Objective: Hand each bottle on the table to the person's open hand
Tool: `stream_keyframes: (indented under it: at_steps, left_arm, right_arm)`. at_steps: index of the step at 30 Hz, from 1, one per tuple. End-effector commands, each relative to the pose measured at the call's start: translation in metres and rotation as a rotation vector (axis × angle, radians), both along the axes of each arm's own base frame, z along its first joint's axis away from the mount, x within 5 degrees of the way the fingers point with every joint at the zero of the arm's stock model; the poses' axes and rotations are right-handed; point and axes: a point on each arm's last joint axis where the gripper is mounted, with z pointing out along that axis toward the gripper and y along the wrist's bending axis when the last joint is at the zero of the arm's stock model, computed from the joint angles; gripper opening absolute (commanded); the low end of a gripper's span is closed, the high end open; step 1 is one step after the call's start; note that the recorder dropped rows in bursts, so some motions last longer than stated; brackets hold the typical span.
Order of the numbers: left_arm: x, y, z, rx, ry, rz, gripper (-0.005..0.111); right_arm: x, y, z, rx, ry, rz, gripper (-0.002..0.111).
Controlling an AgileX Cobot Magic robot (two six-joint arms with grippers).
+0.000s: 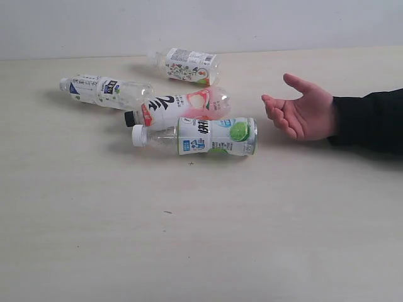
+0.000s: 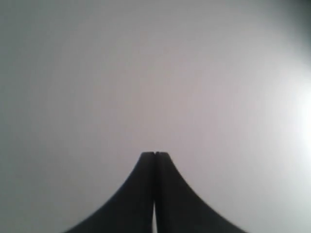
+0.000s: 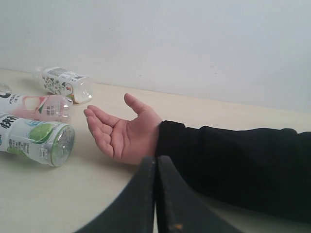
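Pale wood-grain table (image 1: 201, 239) beneath a white wall (image 1: 201, 25) carried 4 bottles, all lying on their sides left of centre in the exterior view. The green bottle (image 1: 214, 136) lay nearest the camera, its white cap pointing left. The pink bottle (image 1: 182, 108), black-capped, lay just behind it, touching or nearly so. The blue bottle (image 1: 104, 90) lay farther left and back, its base near the pink bottle. The floral bottle (image 1: 189, 65) lay apart, closest to the wall.

A person's hand (image 1: 302, 113) rested on the table right of the bottles. It was open, with the palm turned up and the fingers pointing toward them, and it held nothing. A black sleeve (image 1: 371, 119) ran off to the right.

Only the exterior view took in all 4 bottles, while the grippers showed only in the wrist views. The right wrist view showed the right gripper (image 3: 156, 159), dark fingers pressed together and empty, in front of the sleeve. Beyond it lay the open hand and 3 bottles: green, pink and floral. The green bottle's base lay near the fingertips. The left wrist view showed just the left gripper (image 2: 154, 154), fingers meeting and empty, against a plain grey blur.
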Motion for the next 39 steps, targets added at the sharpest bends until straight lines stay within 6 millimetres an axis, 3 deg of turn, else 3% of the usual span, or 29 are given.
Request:
stream_keyframes:
  at_steps: [1,4,6,7,9,10,11,12,13,14,16,18,20,22,28,33,39]
  left_arm:
    - [-0.016,0.005,0.030,-0.025,-0.146,0.053,0.000]
    - [-0.021,0.007,0.065,-0.015,-0.188,0.113,0.000]
    - [-0.013,0.007,0.085,-0.011,-0.159,0.117,0.000]
    - [0.004,0.005,0.109,-0.001,-0.111,0.119,0.000]
    - [0.043,0.003,0.137,0.018,0.037,0.119,0.000]
    - [0.084,0.000,0.143,0.042,0.230,0.119,0.000]
    - [0.101,-0.001,0.143,0.056,0.317,0.118,0.000]
    - [0.146,-0.005,0.135,0.072,0.534,0.104,0.000]
    - [0.164,-0.006,0.127,0.072,0.632,0.096,0.000]
    - [0.206,-0.009,0.105,0.060,0.824,0.071,0.000]
    - [0.255,-0.014,0.060,0.067,1.061,0.059,0.000]
    - [0.283,-0.028,0.019,0.154,1.259,0.057,0.000]
    - [0.298,-0.050,-0.012,0.305,1.422,0.070,0.000]
    - [0.306,-0.078,-0.031,0.521,1.527,0.094,0.000]
    - [0.314,-0.137,-0.024,0.917,1.593,0.063,0.000]
    - [0.317,-0.187,-0.008,1.183,1.544,-0.232,0.000]
    - [0.321,-0.231,-0.008,1.487,1.586,-0.462,0.000]
  right_arm:
    - [0.000,0.000,0.000,-0.001,-0.014,-0.006,0.000]
    - [0.000,0.000,0.000,-0.001,-0.014,-0.006,0.000]
    - [0.000,0.000,0.000,-0.003,-0.014,-0.006,0.000]
    - [0.000,0.000,0.000,-0.003,-0.014,-0.006,0.000]
    - [0.000,0.000,0.000,-0.003,-0.014,-0.006,0.000]
    - [0.000,0.000,0.000,-0.003,-0.014,-0.006,0.000]
    - [0.000,0.000,0.000,-0.003,-0.014,-0.006,0.000]
    - [0.000,0.000,0.000,-0.003,-0.014,-0.006,0.000]
    - [0.000,0.000,0.000,-0.003,-0.014,-0.006,0.000]
    - [0.000,0.000,0.000,-0.003,-0.014,-0.006,0.000]
    - [0.000,0.000,0.000,-0.003,-0.014,-0.006,0.000]
    - [0.000,0.000,0.000,-0.003,-0.014,-0.006,0.000]
    - [0.000,0.000,0.000,-0.003,-0.014,-0.006,0.000]
    - [0.000,0.000,0.000,-0.003,-0.014,-0.006,0.000]
    - [0.000,0.000,0.000,-0.003,-0.014,-0.006,0.000]
    - [0.000,0.000,0.000,-0.003,-0.014,-0.006,0.000]
    - [0.000,0.000,0.000,-0.003,-0.014,-0.006,0.000]
